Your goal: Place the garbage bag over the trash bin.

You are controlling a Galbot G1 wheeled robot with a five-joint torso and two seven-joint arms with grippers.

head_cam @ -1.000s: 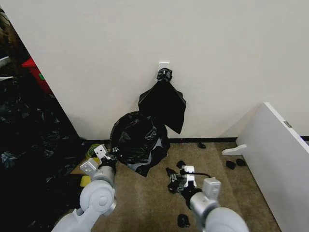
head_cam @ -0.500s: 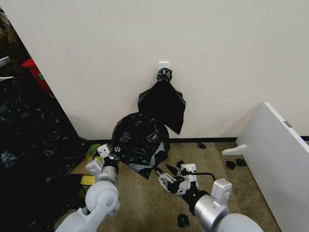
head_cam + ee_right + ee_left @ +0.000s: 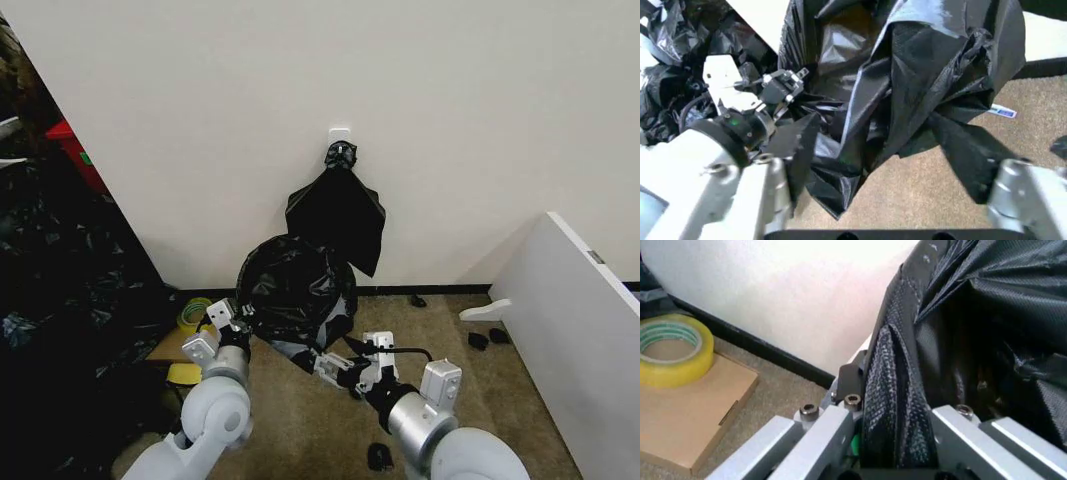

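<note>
Your left gripper is clamped on the bag at the bin, while your right gripper hangs wide open beside it.

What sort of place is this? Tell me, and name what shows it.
Probably a storeroom corner or an indoor test space, not a lived-in room. A plain white wall meets brown carpet, a heap of black plastic sheeting fills one side, and a tape roll sits on a cardboard box.

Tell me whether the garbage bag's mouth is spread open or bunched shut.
Spread open: the garbage bag shows a round dark mouth, the left claw pinching its edge.
</note>
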